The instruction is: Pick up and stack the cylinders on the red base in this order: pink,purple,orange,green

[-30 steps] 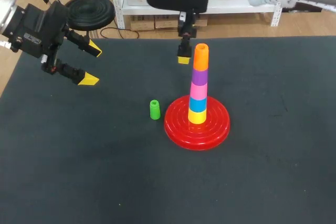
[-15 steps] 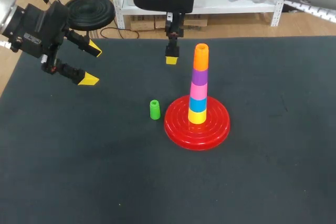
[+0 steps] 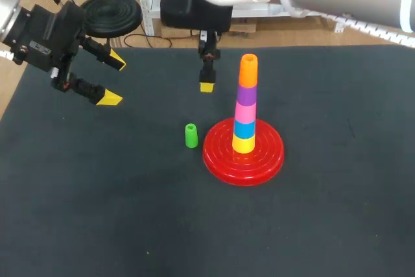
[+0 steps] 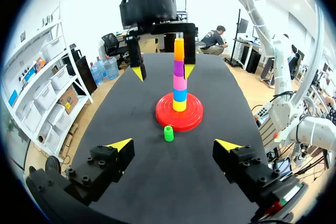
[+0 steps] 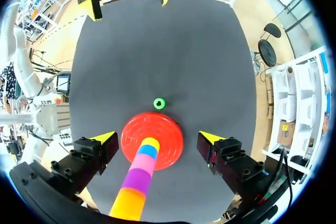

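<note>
The dark grey table mat (image 3: 337, 225) carries a round ribbed red plastic base (image 3: 266, 160). On it, yellow, blue, pink, purple and orange plastic cylinders (image 3: 245, 105) stand stacked. My right claw (image 5: 157, 138) hangs spread wide near the stack. My left claw (image 3: 114, 81) gapes well apart. The small green plastic cylinder (image 3: 190, 135) stands upright just beside the base.

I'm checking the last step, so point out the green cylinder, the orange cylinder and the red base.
green cylinder (image 3: 190, 136): head view, middle of its side.
orange cylinder (image 3: 248, 72): head view, middle of its side.
red base (image 3: 216, 155): head view, bare ridged rim at its left.
</note>
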Robot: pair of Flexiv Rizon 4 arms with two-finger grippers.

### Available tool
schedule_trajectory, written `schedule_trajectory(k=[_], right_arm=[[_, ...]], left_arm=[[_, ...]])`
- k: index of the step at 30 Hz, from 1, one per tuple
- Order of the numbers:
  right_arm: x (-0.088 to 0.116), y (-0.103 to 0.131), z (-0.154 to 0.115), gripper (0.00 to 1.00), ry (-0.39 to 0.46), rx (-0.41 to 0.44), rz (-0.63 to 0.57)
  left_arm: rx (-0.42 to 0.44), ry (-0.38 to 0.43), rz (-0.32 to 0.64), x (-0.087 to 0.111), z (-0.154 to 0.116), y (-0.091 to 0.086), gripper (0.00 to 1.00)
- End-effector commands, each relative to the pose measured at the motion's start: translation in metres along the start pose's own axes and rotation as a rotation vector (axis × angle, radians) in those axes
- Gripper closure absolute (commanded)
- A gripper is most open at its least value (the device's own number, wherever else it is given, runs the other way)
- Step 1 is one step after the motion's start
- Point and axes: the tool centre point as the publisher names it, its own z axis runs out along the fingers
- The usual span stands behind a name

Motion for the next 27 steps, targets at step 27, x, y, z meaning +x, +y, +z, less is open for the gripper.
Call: schedule_trajectory(k=[27], right_arm=[[-0.016, 0.009, 0.079, 0.0, 0.032, -0.059, -0.014]], left_arm=[[-0.003, 0.0, 0.0, 0.0, 0.0, -0.001, 0.0]])
